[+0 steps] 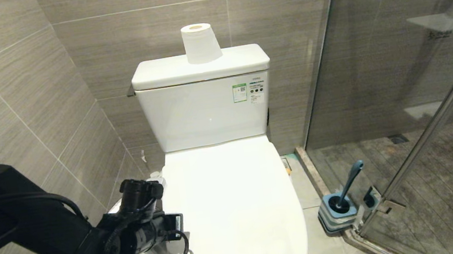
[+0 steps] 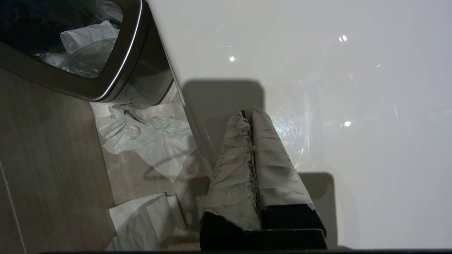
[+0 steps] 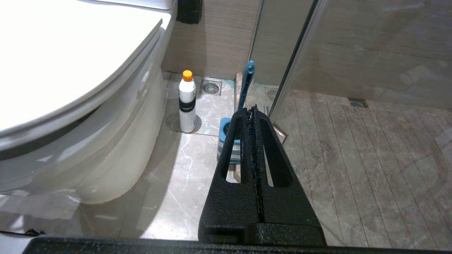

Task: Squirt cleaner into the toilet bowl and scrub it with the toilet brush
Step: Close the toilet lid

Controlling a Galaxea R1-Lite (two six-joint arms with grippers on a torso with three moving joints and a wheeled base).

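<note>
The toilet bowl (image 3: 106,151) shows only its white outer side. Its inside is hidden under the closed white lid (image 1: 232,205). My left arm (image 1: 93,245) reaches in from the left. My left gripper (image 2: 249,112), with fingers wrapped in dirty white tape, is shut and empty over the lid's left edge (image 2: 197,134). The teal toilet brush (image 1: 350,183) leans in its blue holder (image 1: 337,213) on the floor to the right of the toilet. My right gripper (image 3: 251,108) is shut and empty, low, pointing at that holder (image 3: 226,141). The cleaner is on the floor to the right of the toilet.
A white bottle with an orange cap (image 3: 186,102) stands on the floor between the toilet and the brush. A chrome-rimmed bin (image 2: 116,70) and crumpled paper (image 2: 148,141) lie left of the toilet. A paper roll (image 1: 200,43) sits on the cistern. A glass shower screen (image 1: 399,78) closes the right.
</note>
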